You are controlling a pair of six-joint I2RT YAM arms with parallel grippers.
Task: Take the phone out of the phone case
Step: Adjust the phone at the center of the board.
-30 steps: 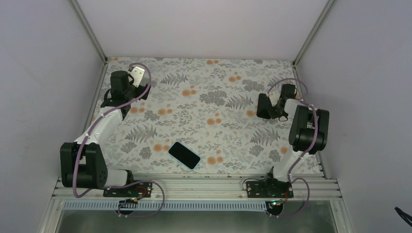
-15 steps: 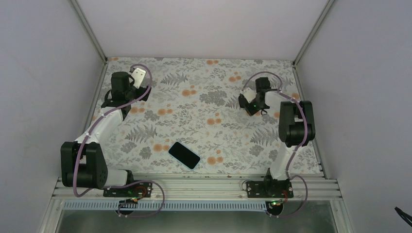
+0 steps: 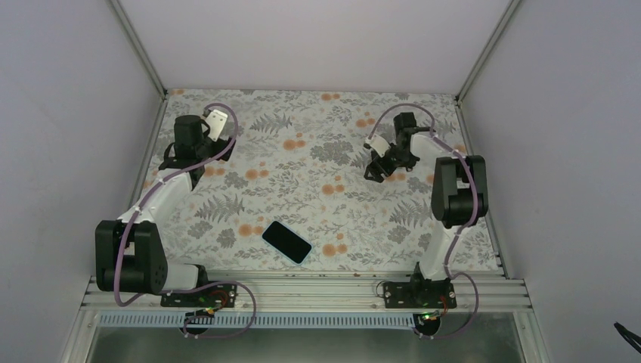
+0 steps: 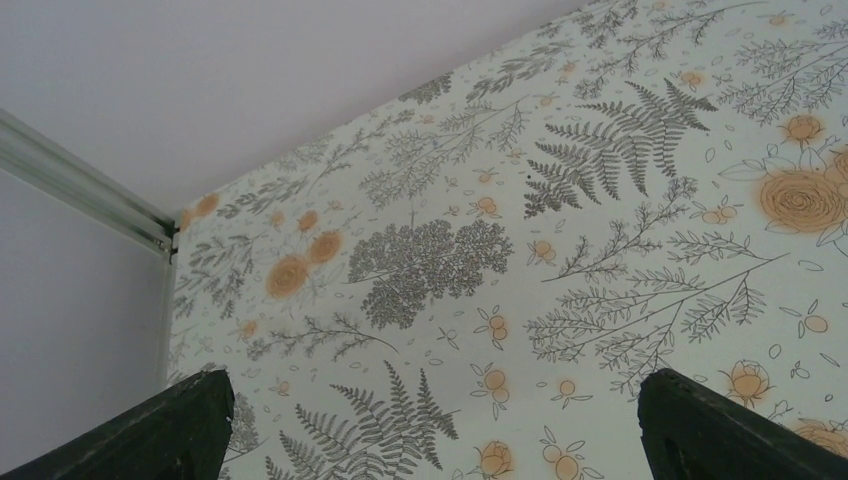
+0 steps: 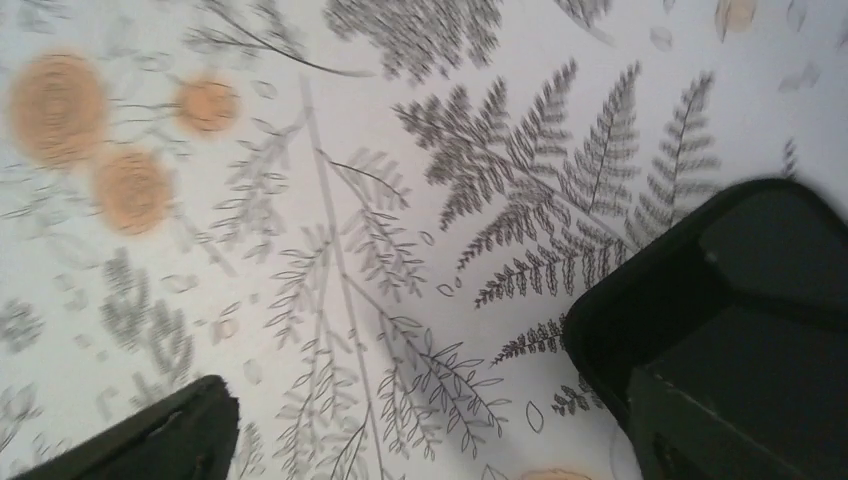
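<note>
I see the phone, a dark slab lying flat and askew on the floral table, near the front edge between the two bases and well apart from both arms. I can't tell its case from the phone here. My left gripper hangs by the far left corner, spread wide and empty. My right gripper sits just right of the middle, also parted and empty.
</note>
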